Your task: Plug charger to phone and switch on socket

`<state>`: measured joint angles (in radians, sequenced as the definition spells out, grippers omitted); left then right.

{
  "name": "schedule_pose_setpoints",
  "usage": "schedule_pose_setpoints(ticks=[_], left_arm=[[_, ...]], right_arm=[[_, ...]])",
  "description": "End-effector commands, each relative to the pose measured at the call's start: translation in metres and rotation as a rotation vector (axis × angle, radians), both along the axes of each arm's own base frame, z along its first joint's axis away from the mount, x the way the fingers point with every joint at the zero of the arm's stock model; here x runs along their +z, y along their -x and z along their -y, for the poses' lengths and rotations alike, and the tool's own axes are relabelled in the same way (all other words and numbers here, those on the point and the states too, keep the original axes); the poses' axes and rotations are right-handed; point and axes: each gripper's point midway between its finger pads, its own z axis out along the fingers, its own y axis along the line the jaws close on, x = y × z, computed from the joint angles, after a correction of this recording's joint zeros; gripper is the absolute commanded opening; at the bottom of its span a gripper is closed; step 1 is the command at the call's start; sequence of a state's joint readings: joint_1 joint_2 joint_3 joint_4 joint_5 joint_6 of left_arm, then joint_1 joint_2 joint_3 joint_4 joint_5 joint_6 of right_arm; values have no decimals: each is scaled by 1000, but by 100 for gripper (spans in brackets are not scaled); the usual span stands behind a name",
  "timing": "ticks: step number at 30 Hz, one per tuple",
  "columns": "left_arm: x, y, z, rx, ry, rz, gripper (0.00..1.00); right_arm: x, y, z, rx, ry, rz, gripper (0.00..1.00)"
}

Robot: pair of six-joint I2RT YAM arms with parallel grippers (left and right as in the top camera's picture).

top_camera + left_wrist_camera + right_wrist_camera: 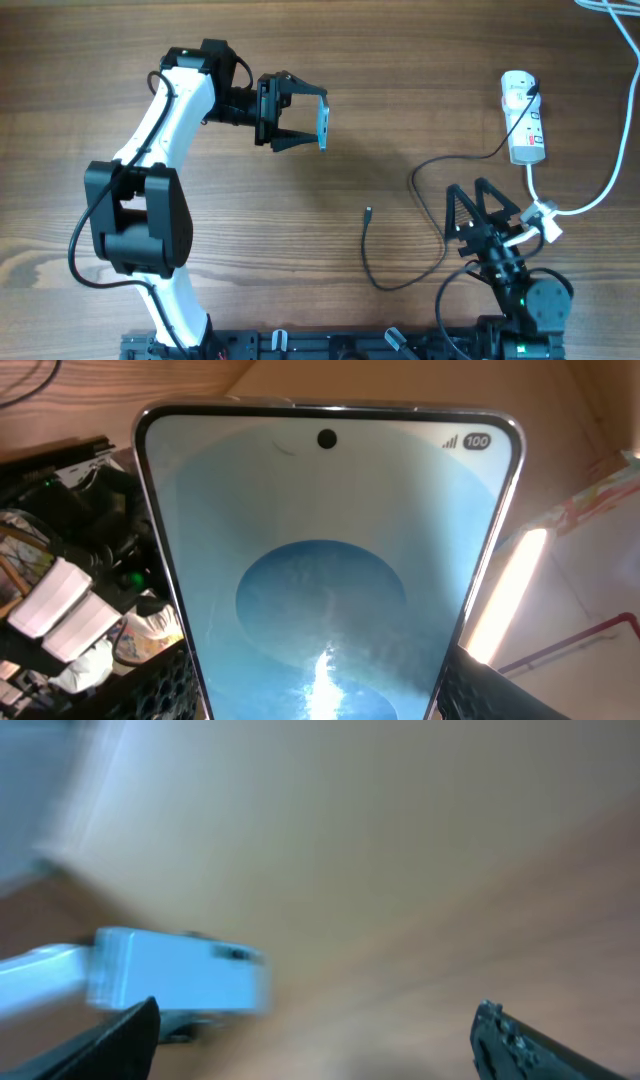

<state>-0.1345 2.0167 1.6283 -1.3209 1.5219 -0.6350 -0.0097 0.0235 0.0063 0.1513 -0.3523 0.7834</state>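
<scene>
Holding the phone edge-on to the overhead camera

The left gripper (310, 118) is clamped on the phone (323, 122), whose lower end is cropped at the wrist. The right gripper (468, 195) is spread near the socket (523, 125), which is blurred close up. The charger (364, 240) tip lies loose.

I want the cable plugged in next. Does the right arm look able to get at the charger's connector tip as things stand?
Probably yes. The right gripper is open, and the charger's tip lies bare on the table to its left, with only the cable's own loop between them.
</scene>
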Motion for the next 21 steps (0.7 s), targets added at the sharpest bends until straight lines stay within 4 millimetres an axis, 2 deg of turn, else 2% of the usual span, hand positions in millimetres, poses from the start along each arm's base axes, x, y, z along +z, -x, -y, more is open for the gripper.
schedule_pose_setpoints(ticks=[1,3,4,8,10,12,13,15,16,18,19,21], left_arm=[[29,2,-1,7,62,47,74],[29,2,-1,7,62,47,74],[29,2,-1,7,62,47,74],[29,2,-1,7,62,48,74],[29,2,-1,7,62,47,74],[29,2,-1,7,62,47,73],[29,2,-1,7,62,47,73],[29,2,-1,7,62,48,73],[29,2,-1,7,62,48,73],[29,2,-1,7,62,47,74],[29,2,-1,7,61,46,74],[29,2,-1,7,62,46,74]], right_arm=[[83,42,-29,217,-48,321,100],[126,59,-28,182,28,440,100],[140,62,-26,156,65,440,99],[182,60,-21,81,279,229,100],[190,51,-13,43,335,86,100],[186,37,-15,97,387,-143,100],[185,31,-16,115,370,-202,100],[183,28,-30,211,220,-301,100],[180,33,-45,316,194,-321,100],[191,40,-70,511,225,-234,94],[192,42,-76,570,236,-213,95],[180,40,-76,576,239,-263,95]])
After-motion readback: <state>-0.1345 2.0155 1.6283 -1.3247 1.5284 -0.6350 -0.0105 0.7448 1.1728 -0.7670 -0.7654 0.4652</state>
